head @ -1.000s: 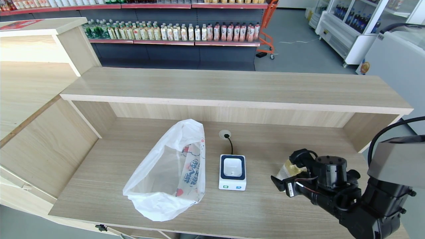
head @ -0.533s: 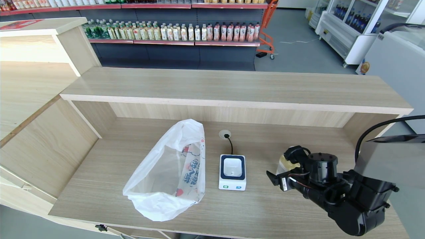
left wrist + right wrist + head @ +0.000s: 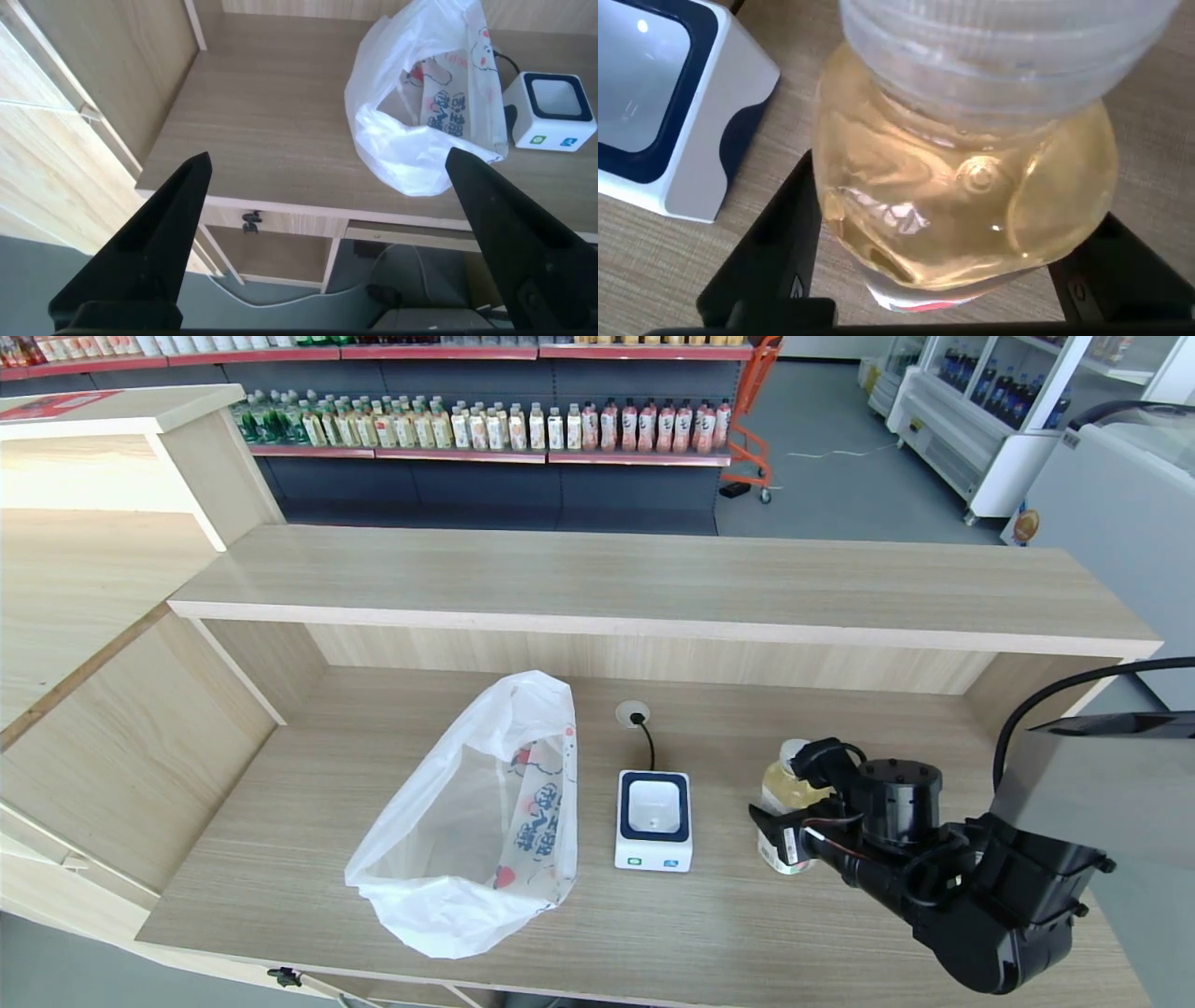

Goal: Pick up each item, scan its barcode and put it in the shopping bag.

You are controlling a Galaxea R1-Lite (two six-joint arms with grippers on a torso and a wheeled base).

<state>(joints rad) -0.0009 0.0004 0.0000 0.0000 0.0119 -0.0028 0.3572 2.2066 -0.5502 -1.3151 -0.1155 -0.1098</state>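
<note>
Edging sideways over the last second, the right gripper (image 3: 794, 807) has closed on the bottle (image 3: 780, 791) of yellowish liquid near the scanner (image 3: 653, 819), which in the head view now sits just beside the clamped fingers, with the shopping bag (image 3: 467, 831) beyond it on the same side. More of the bottle now stands clear of the wrist than before, though whether its base has left the counter (image 3: 653, 924) cannot be told. In the left wrist view, the left gripper (image 3: 329, 163) hangs spread wide and empty off the counter's (image 3: 262, 121) front edge, with the shopping bag (image 3: 420, 103) and scanner (image 3: 556, 107) ahead of it. In the right wrist view, the dark fingers (image 3: 771, 252) press either side of the bottle's (image 3: 971, 187) lower body, with the scanner (image 3: 654, 103) close alongside. The barcode pass looks imminent, and bagging is yet to come.
</note>
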